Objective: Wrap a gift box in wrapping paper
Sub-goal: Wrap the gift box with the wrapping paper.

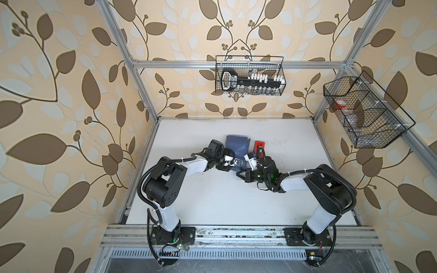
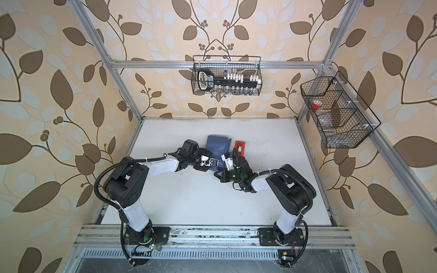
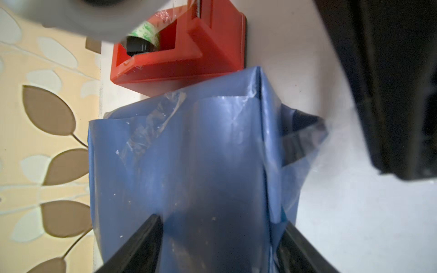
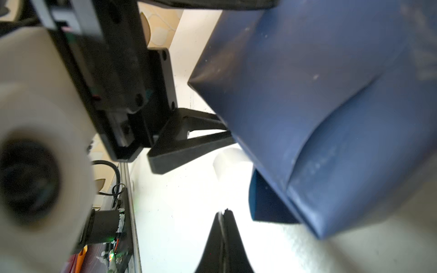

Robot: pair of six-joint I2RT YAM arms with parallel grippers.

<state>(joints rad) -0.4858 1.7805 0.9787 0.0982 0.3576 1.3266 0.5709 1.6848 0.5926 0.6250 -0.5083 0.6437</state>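
Slate-blue wrapping paper (image 1: 235, 146) lies folded into one bundle mid-way across the white table (image 1: 212, 201) in both top views. One red tape dispenser (image 1: 259, 147) stands just beside it on my right. My two arms meet at the bundle's near end. The left gripper (image 1: 237, 163) is over the paper and the right gripper (image 1: 240, 175) is just off it, above bare table. The gift box does not show; paper covers it. Two black wire baskets hang on the frame. The back basket (image 1: 248, 56) holds one black-handled rack (image 1: 250, 79) of small white pieces. The three-compartment side basket (image 1: 371, 139) holds one red-and-white object (image 1: 340, 105) at its far end, plus clear items I cannot identify.

Left wrist view: my left jaws stand spread, with paper between the two black fingers (image 3: 142, 245). I cannot tell whether they press it. One crumpled strip of clear tape (image 3: 151, 127) sits on the paper. A blurred pale housing (image 3: 82, 19) cuts off the dispenser's tape roll (image 3: 144, 33).

Right wrist view: my right jaws are pressed together beside the bundle, with nothing visible between them. A darker navy wedge (image 4: 267, 203) under the fold could be box or paper.
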